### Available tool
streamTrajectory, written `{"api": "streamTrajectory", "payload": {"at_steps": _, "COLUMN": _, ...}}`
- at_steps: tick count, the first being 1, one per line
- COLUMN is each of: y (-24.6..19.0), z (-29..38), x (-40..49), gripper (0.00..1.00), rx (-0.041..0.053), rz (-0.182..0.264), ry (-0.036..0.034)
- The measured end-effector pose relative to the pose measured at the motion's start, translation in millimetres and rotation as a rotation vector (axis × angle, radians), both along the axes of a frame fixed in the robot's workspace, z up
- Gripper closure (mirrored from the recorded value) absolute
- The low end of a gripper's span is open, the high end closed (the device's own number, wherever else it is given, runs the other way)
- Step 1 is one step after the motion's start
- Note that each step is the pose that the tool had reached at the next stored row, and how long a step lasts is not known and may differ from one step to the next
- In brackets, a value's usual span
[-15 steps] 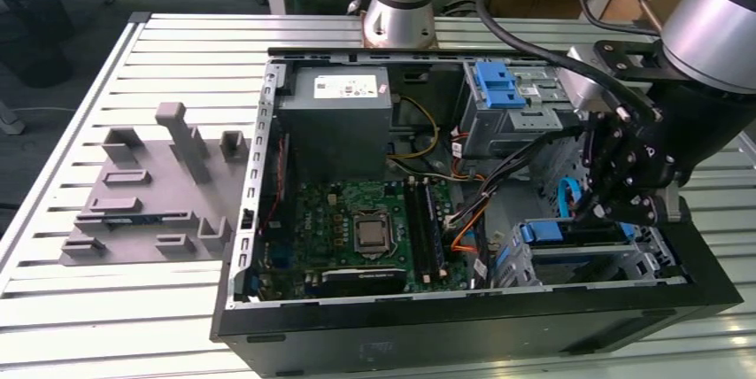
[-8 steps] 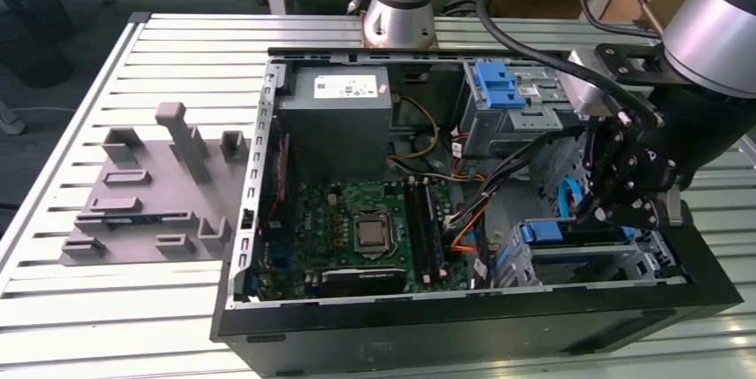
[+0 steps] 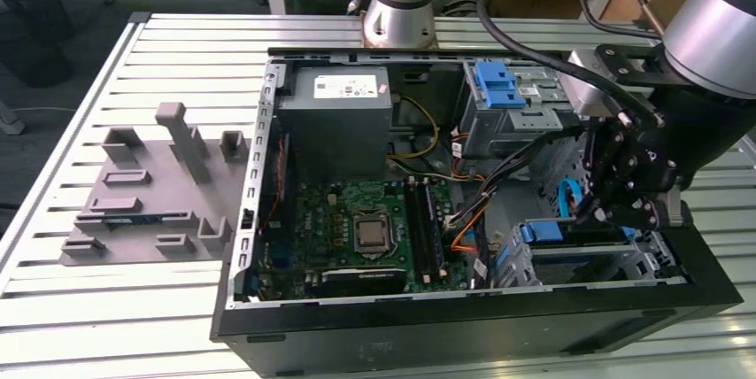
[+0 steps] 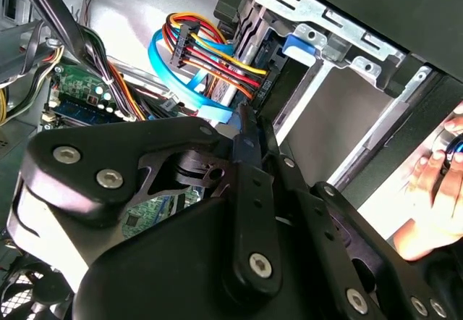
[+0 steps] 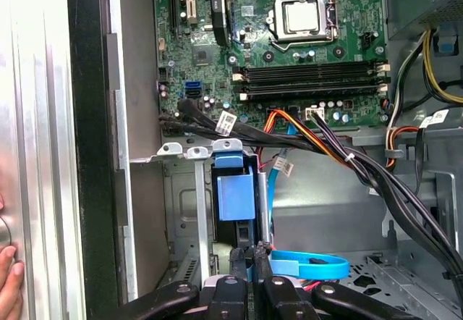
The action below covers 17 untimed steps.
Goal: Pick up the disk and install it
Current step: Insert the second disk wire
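**Disk seated on edge in the lower bay, fingers pinched at its near end**

The gripper (image 5: pixel 250 256) hangs inside the open computer case (image 3: pixel 473 330), which lies on the slatted counter (image 3: pixel 177 51). It sits over the metal drive cage (image 5: pixel 189 190) at the case's 4 o'clock corner in the exterior view. The disk (image 5: pixel 235 193) stands on edge in that cage, and its blue bracket faces the first wrist camera.

In the exterior view the blue of the disk (image 3: pixel 546 233) lies at about 8 o'clock from the gripper (image 3: pixel 599 217), just beside it. The fingers (image 4: pixel 249 128) are clenched to a thin slit with a sliver of blue between them. This reads as a grasp on the bracket's edge.

The disk's long axis appears to run in line with the fingers, straight down the slot. A loose blue ribbon cable (image 5: pixel 311 266) loops up close by, just outside the cage.
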State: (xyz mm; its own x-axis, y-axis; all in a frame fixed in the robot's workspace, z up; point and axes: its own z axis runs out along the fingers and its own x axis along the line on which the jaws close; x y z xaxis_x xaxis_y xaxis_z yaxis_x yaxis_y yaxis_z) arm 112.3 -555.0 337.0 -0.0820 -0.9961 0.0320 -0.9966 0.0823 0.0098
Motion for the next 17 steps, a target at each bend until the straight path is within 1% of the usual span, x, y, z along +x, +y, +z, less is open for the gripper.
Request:
{"api": "streamTrajectory", "payload": {"at_steps": 8, "y": 0.0, "z": 0.9, "x": 0.0, "gripper": 0.84, "rx": -0.0008, "rz": 0.001, "ry": -0.0028}}
{"api": "streamTrajectory", "payload": {"at_steps": 13, "y": 0.0, "z": 0.0, "x": 0.0, "gripper": 0.84, "rx": -0.0006, "rz": 0.030, "ry": -0.0034}}
{"api": "streamTrajectory", "payload": {"at_steps": 17, "y": -0.2, "z": -0.3, "x": 0.0, "gripper": 0.84, "rx": -0.0005, "rz": 0.033, "ry": -0.0039}}
